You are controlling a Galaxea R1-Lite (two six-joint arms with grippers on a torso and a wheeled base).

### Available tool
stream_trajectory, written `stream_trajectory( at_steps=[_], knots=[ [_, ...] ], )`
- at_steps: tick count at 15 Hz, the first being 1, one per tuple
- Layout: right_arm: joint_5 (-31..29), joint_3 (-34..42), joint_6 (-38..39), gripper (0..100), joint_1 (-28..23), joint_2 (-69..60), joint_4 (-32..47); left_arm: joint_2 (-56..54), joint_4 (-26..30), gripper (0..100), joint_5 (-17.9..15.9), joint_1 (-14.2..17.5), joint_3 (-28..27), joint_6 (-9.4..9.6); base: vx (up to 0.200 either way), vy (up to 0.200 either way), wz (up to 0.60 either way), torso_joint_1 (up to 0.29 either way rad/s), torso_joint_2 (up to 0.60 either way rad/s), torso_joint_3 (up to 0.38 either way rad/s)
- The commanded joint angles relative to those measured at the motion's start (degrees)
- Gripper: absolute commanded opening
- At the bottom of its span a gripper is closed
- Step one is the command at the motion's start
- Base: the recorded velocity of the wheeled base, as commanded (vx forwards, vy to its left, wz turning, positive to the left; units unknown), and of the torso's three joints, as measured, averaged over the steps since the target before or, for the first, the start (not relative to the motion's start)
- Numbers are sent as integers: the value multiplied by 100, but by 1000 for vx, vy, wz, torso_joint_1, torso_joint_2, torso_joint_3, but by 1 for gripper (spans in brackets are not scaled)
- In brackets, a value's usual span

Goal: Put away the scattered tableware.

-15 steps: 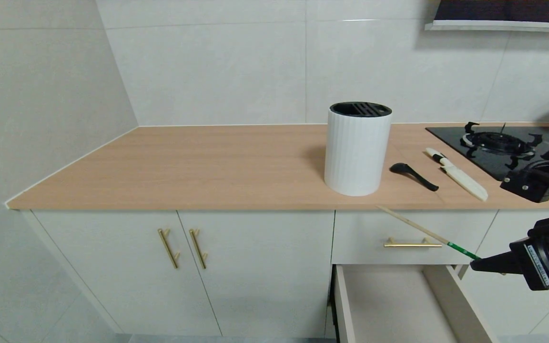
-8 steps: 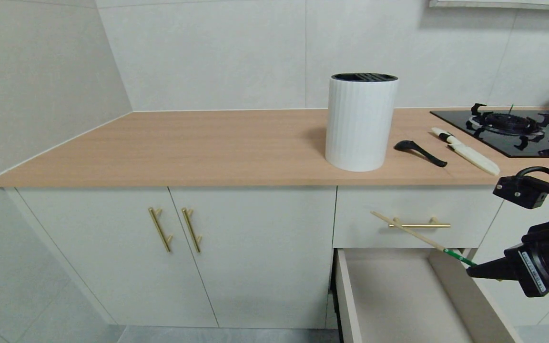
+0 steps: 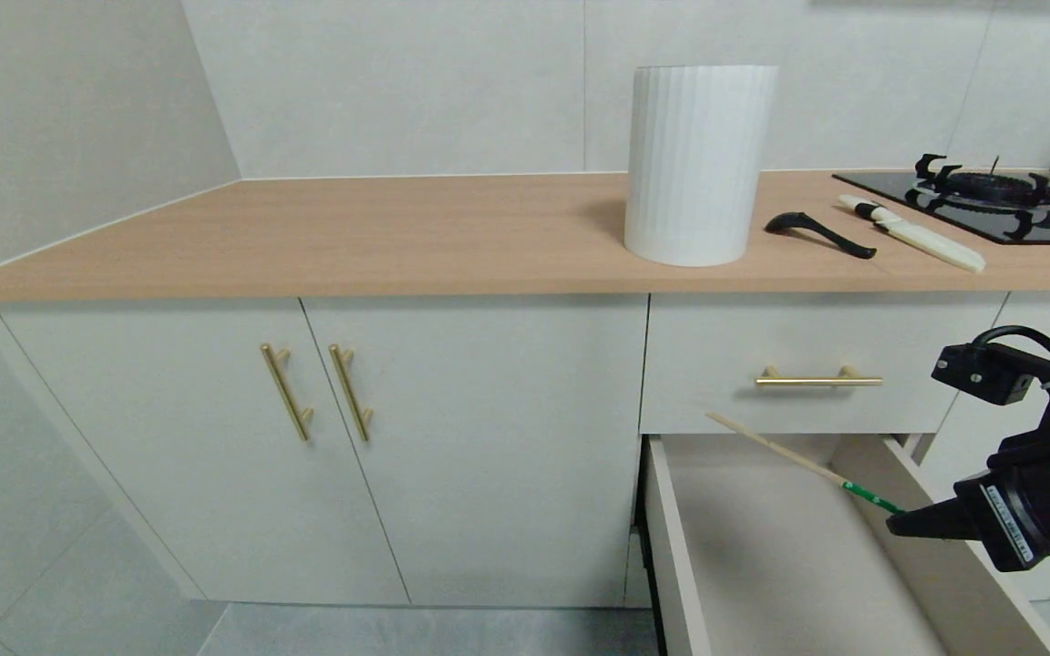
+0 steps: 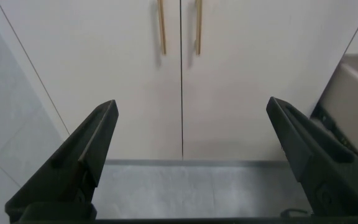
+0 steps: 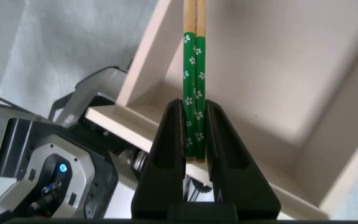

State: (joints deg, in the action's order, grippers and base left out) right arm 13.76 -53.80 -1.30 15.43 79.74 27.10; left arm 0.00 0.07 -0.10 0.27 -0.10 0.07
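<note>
Chopsticks (image 3: 785, 458) above the drawer (image 3: 668, 547)
Right gripper (image 3: 896, 526) clamps their green ends; level them inside the walls before releasing. Left gripper (image 4: 191, 107) gapes empty.

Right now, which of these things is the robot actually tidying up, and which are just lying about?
Part of the job: chopsticks in the right gripper, open drawer under them, black spoon and knife on the counter.
Just standing by: white holder, stove, cupboard doors, left gripper, open.
</note>
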Motion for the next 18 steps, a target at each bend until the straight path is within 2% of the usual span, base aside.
stream_trajectory(
  at_steps=[1,8,12,15,18],
  knots=[
    [4,1,-1,0,4,51,-3,9,1,100,1,0,1,1,0,0,0,-85,437,344],
    [-14,1,-89,0,4,297,-117,9,1,100,1,8,1,1,0,0,0,-15,79,58],
    [-119,-157,86,0,4,1299,-188,9,1,100,1,0,1,1,0,0,0,0,0,0],
    [-163,-210,350,0,4,1896,-434,9,1,100,1,0,1,1,0,0,0,0,0,0],
    [-348,-201,728,0,21,2925,-1189,9,1,100,1,8,1,1,0,0,0,0,0,0]
  ],
)
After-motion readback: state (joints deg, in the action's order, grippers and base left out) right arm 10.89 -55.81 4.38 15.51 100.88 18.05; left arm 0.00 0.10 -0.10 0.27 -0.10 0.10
